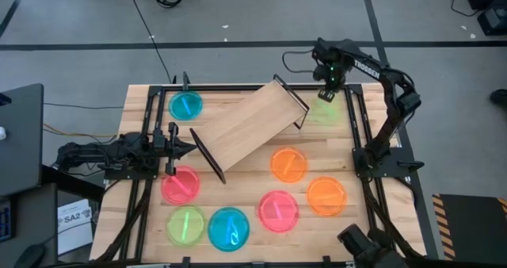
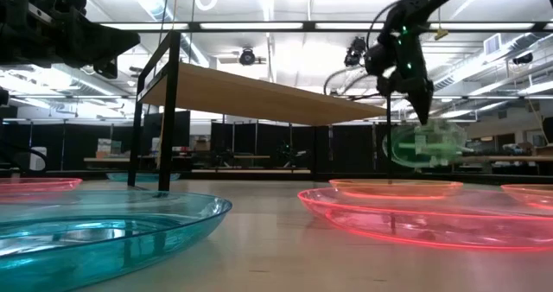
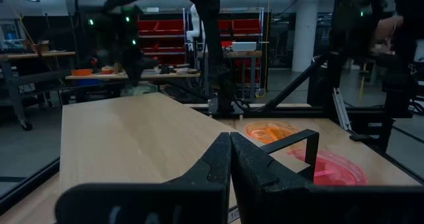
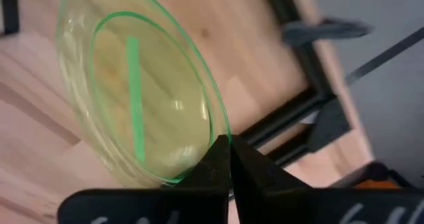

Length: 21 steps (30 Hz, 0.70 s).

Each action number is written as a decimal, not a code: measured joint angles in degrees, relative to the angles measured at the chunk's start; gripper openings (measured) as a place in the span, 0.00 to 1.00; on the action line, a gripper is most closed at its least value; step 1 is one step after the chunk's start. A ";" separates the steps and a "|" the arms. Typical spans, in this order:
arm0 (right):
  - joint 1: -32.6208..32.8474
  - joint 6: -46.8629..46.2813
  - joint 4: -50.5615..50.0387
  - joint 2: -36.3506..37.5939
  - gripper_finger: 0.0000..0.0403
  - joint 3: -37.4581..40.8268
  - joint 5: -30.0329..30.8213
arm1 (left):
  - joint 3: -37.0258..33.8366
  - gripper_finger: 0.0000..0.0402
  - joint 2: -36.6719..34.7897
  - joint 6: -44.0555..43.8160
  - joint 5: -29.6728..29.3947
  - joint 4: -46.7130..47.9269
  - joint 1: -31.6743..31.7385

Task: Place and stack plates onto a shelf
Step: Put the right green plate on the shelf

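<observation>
In the low view we see the green plate (image 2: 423,145) only as a blur beside the far end of the shelf (image 2: 259,96), under the right gripper (image 2: 422,111), so we cannot tell whether it touches the board. From above, that plate (image 1: 323,112) is a faint smear just beyond the shelf (image 1: 249,124). In the right wrist view its rim (image 4: 142,85) runs off the picture's edge. The blue plate (image 2: 95,231) nearest the low camera is cut off by the picture's edge. In the left wrist view the shelf (image 3: 132,141) hides most of the surface behind it, and the left gripper (image 3: 230,159) covers the shelf's near edge.
</observation>
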<state>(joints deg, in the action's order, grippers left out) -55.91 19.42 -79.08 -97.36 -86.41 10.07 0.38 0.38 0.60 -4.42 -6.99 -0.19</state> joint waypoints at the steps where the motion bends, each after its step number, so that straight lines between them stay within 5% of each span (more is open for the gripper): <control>1: -0.01 -0.21 -0.51 0.00 0.02 -1.64 0.39 | -0.01 0.03 -0.01 0.00 0.00 0.01 0.00; 15: 0.02 -3.03 -8.12 0.01 0.02 -28.37 3.29 | 0.00 0.03 -0.01 0.02 0.00 0.01 0.00; 21: 0.85 -7.68 -8.26 0.07 0.02 -37.24 -1.70 | 0.00 0.03 -0.02 0.02 0.00 0.01 0.00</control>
<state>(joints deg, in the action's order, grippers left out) -55.06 11.74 -87.34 -97.30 -123.65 8.37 0.38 0.36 0.62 -4.43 -6.98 -0.19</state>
